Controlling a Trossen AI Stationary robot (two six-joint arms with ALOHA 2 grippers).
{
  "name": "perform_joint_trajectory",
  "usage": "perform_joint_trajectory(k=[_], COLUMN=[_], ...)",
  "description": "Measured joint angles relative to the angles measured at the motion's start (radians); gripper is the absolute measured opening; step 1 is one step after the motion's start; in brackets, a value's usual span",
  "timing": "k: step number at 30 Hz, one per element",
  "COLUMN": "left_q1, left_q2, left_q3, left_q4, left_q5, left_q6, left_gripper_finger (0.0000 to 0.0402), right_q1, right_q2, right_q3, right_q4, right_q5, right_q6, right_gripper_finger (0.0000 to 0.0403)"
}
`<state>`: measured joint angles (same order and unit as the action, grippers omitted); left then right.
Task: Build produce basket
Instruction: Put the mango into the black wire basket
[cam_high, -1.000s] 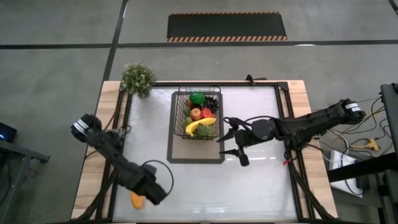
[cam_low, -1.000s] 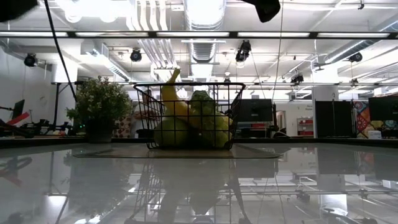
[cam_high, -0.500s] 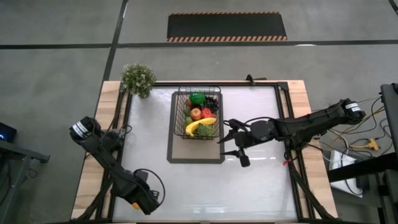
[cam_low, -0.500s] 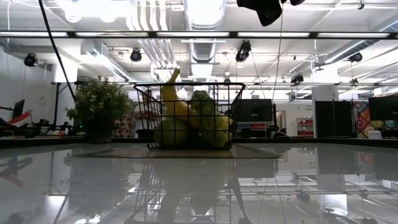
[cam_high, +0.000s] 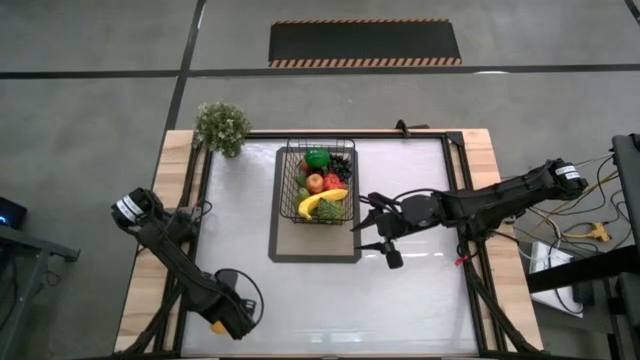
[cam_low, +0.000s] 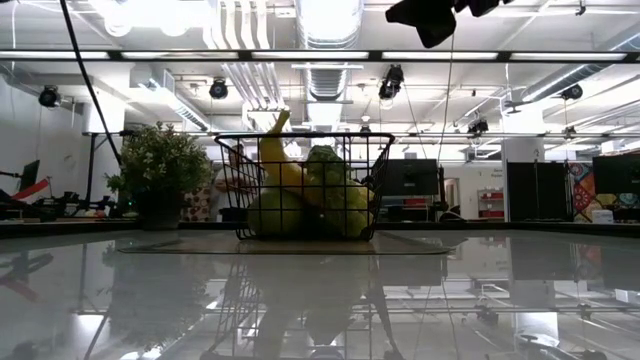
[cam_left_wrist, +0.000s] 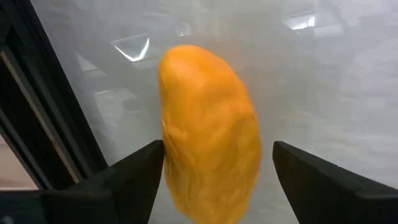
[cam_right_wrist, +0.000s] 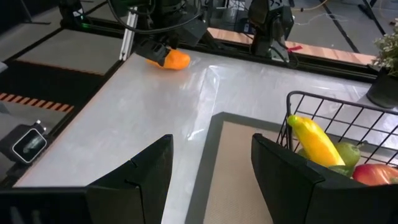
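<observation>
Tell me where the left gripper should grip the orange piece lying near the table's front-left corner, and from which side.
Grip the orange piece across its narrow middle, coming straight down from above. It lies flat, alone on the table, an elongated oval. The left gripper is open and straddles it, one finger on each long side, so closing there probably seats it firmly.

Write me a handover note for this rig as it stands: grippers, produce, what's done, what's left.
Left gripper: open, fingers either side of the orange piece at the table's near left corner, not closed on it.
Right gripper: open, empty, hovering just right of the basket.
Done: banana, apple and other produce are in the basket, which sits on the mat.
Left: grasp the orange piece and put it in the basket.
</observation>
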<state>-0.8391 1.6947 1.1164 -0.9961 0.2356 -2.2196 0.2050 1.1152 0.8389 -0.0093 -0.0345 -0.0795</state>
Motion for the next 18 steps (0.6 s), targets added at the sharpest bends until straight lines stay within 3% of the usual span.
perform_joint_trajectory(k=[5,14,18], left_q1=[-0.001,-0.001,0.006], left_q2=[0.000,-0.001,-0.016], left_q3=[-0.028,-0.035,-0.017], left_q4=[0.028,0.029,0.032], left_q5=[0.003,0.018,0.002], left_q6=[0.000,0.000,0.035], left_gripper_finger=[0.0276,0.0191,0.0178], right_q1=[0.000,0.000,0.000], right_q2=[0.000,0.000,-0.005], right_q3=[-0.013,-0.033,-0.038], right_q4=[-0.001,-0.001,-0.004], right_q5=[0.000,0.000,0.000], right_q6=[0.000,0.009,0.008], right_gripper_finger=[0.0203,0.0203,0.0203])
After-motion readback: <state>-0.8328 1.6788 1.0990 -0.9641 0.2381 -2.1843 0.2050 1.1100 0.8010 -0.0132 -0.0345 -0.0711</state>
